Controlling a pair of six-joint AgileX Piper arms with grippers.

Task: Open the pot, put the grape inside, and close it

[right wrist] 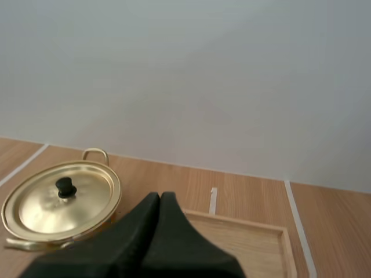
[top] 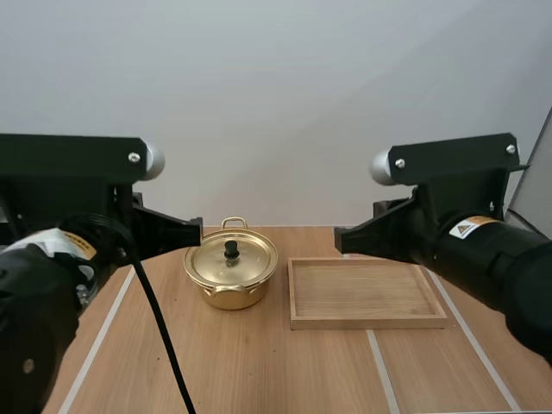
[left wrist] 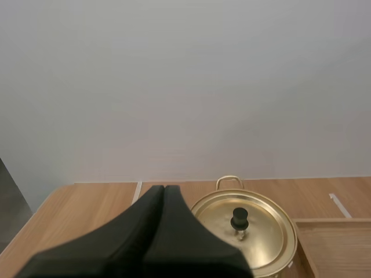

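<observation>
- The pot (top: 228, 297) stands on the desk (top: 259, 371) beside the wooden tray (top: 366, 293); its lid (top: 248, 259) is on and hides the inside.
- The left gripper (left wrist: 164, 188) is pressed together on nothing and covers a bit of the pot's left rim.
- The right gripper (right wrist: 160, 196) is likewise closed and empty, masking part of the tray.

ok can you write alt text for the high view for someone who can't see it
A gold pot, its lid on, stands on a wooden table just left of a wooden tray. The left gripper hangs beside the pot, the right gripper near the tray's far edge.
</observation>
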